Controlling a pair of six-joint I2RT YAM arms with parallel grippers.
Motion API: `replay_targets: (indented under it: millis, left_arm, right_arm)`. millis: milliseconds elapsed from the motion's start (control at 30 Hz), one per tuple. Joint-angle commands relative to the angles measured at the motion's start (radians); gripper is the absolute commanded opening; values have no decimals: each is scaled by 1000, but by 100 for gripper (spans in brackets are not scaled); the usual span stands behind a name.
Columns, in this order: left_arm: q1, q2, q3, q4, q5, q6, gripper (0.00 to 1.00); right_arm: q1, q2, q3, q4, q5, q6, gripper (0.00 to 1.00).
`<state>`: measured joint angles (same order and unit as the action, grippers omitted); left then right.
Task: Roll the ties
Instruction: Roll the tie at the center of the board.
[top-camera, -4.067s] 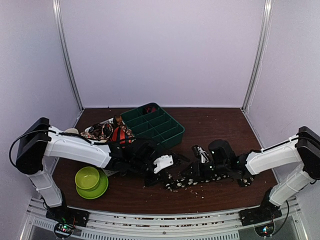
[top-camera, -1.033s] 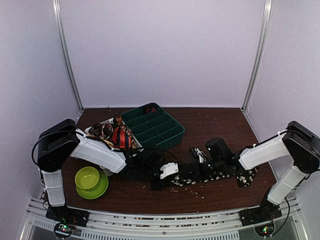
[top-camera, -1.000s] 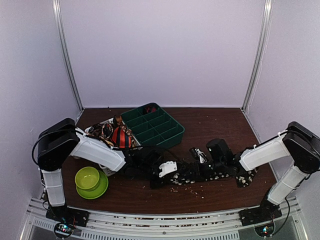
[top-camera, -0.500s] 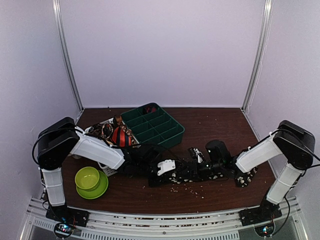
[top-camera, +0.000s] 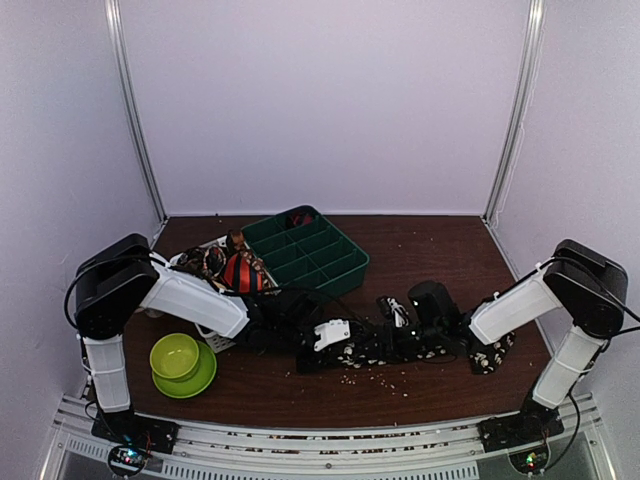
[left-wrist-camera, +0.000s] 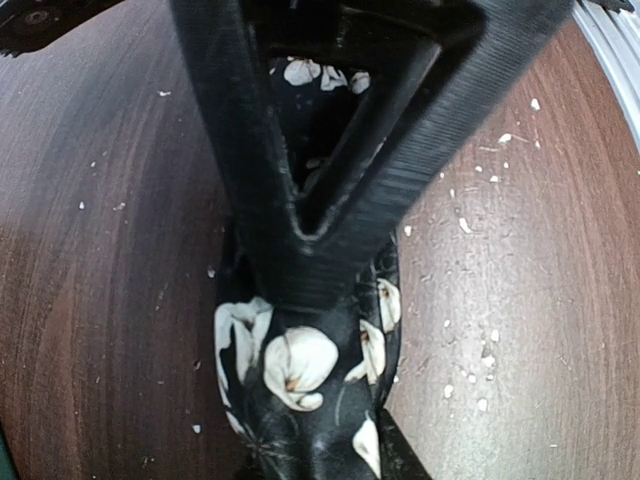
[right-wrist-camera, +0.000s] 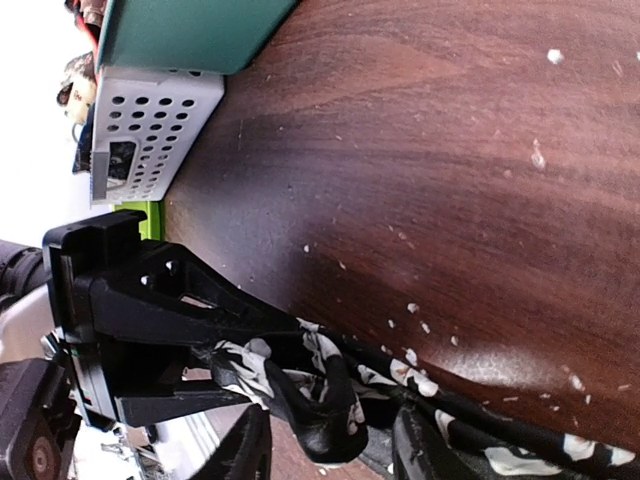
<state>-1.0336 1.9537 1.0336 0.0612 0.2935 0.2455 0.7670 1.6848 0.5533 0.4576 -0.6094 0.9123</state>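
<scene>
A black tie with cream flowers (top-camera: 440, 352) lies along the table's front, its wide end (top-camera: 490, 355) at the right. The narrow end is coiled into a small roll (right-wrist-camera: 330, 400). My left gripper (top-camera: 345, 350) is partly open at that roll; in the left wrist view its fingers (left-wrist-camera: 300, 270) form a V over the flowered fabric (left-wrist-camera: 300, 370). My right gripper (right-wrist-camera: 332, 445) stands open, with one fingertip on each side of the roll, facing the left gripper (right-wrist-camera: 150, 300). Other ties (top-camera: 230, 268), red-black striped and brown patterned, sit in a white basket.
A green compartment tray (top-camera: 310, 250) stands behind the grippers, with the white perforated basket (right-wrist-camera: 150, 130) at its left. A lime bowl on a plate (top-camera: 178, 360) is at the front left. White crumbs dot the brown table (left-wrist-camera: 480, 300).
The two grippers have closed in on each other over the tie's roll. The right wrist shifted a little left and its elbow rose. The tie lies straighter than four seconds ago.
</scene>
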Motion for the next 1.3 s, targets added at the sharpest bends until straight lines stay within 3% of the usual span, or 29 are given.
replay_targets:
  millis: [0,133,267,333,367,533,633,700,867,1100,1267]
  left_arm:
    - [3,-12,-17,-57,20,7,26]
    - [8,-24,-16,-55,15,-10,34]
    - [13,-85,-31,-52,-36,-45,67]
    - [15,-158,-79,-7,-67,-67,95]
    - [15,-200,-107,20,-85,-80,98]
    - [15,-459,-235,168,-290,-232,98]
    - [15,-584,-405,472,-281,-317,98]
    - [16,-566,-472,607,-270,-364,98]
    - [15,-507,-382,368,-146,-228,98]
    - [-42,-318,-310,310,-96,-51,97]
    - [-51,-179,-188,282,-59,-17,86]
  right_arm:
    - [3,-1,29,24,5,-7,33]
    - [7,5,23,50,-16,-2,3]
    - [8,5,2,66,-32,3,0]
    - [9,0,-7,68,-35,2,0]
    - [11,-2,-11,66,-36,0,0]
    - [9,-11,-15,43,-44,-6,0]
    - [10,-14,-8,21,-51,-18,0]
    - [10,-12,3,-2,-54,-31,0]
    - [8,-4,37,-68,-51,-54,0]
    - [-17,-14,50,-151,-48,-87,0]
    - [-20,-28,59,-211,-45,-112,0]
